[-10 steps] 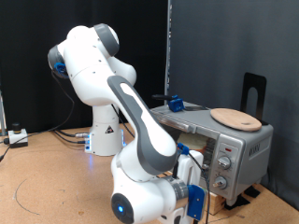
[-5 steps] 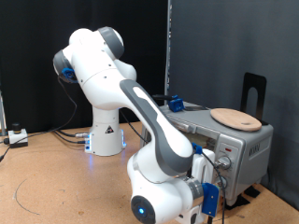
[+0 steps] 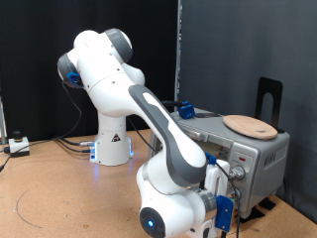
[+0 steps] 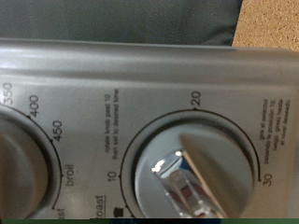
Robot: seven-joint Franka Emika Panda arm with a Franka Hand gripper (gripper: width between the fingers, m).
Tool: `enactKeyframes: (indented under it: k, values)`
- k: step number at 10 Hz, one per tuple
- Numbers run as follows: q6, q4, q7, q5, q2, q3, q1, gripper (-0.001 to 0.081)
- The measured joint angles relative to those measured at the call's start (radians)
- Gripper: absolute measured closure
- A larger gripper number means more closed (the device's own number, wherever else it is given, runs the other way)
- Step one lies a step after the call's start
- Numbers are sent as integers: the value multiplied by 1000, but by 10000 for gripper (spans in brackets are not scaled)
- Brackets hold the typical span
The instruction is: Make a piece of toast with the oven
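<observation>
Exterior view takes in the whole scene: the white Franka arm (image 3: 129, 109) bends down from its base at centre frame to the lower right, where the gripper (image 3: 231, 179) presses up against the knob panel of the silver-grey oven (image 3: 260, 156) at the right edge. From here the fingers are mostly masked by the wrist and its blue fittings, so I cannot tell whether they are parted or pinched on anything. On the oven's flat top lies a round tan wooden plate (image 3: 249, 125), with a small blue object (image 3: 183, 108) near the top's left end and a black upright stand (image 3: 268, 97) behind. The glass door is hidden behind the arm, and the piece of toast shows in neither view. Wrist view gives what the other cannot: a close, slightly blurred look at the brushed-metal panel (image 4: 112, 70), with a large round timer knob (image 4: 192, 168) (marked 10, 20 and 30 around its rim) filling the lower right, its shiny raised grip catching glare. Part of a second knob (image 4: 19, 154) sits at the left edge beside 350, 400, 450 and "broil". Both knobs are cut off by the frame, and the small print between them is too soft to read fully. A strip of brown tabletop (image 4: 266, 21) shows in the upper right corner.
</observation>
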Motion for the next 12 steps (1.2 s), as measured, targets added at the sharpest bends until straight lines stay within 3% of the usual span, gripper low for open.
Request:
enactKeyframes:
  k: [10, 11, 12]
  values:
    - [9, 8, -31, 7, 20, 8, 23, -2]
    - [9, 11, -31, 12, 20, 11, 23, 89]
    - [9, 13, -31, 15, 20, 13, 23, 89]
